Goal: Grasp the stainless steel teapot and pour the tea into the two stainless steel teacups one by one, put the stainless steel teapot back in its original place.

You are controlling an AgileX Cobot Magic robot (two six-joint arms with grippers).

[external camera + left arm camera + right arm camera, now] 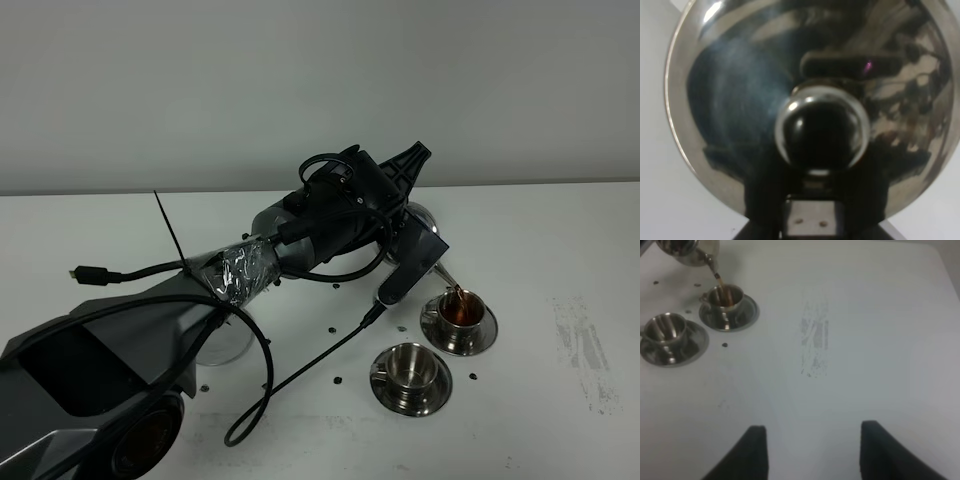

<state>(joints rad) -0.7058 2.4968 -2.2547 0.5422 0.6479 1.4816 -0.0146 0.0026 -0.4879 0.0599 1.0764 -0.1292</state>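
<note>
My left gripper point(412, 240) is shut on the stainless steel teapot point(426, 216) and holds it tilted, so most of the pot is hidden behind the gripper. A brown stream runs from the thin spout point(447, 276) into the far teacup point(460, 310), which holds brown tea. The near teacup point(410, 366) stands on its saucer and looks empty. The left wrist view is filled by the teapot's lid and knob point(820, 132). The right wrist view shows the teapot point(687, 252), both cups point(725, 295) point(665, 329), and my right gripper point(812, 452) open and empty over bare table.
A shiny disc, probably the trivet point(228, 345), lies half hidden under the left arm. A black cable point(300, 375) trails across the table. A grey scuffed patch point(585, 345) marks the table right of the cups; it also shows in the right wrist view point(815, 340).
</note>
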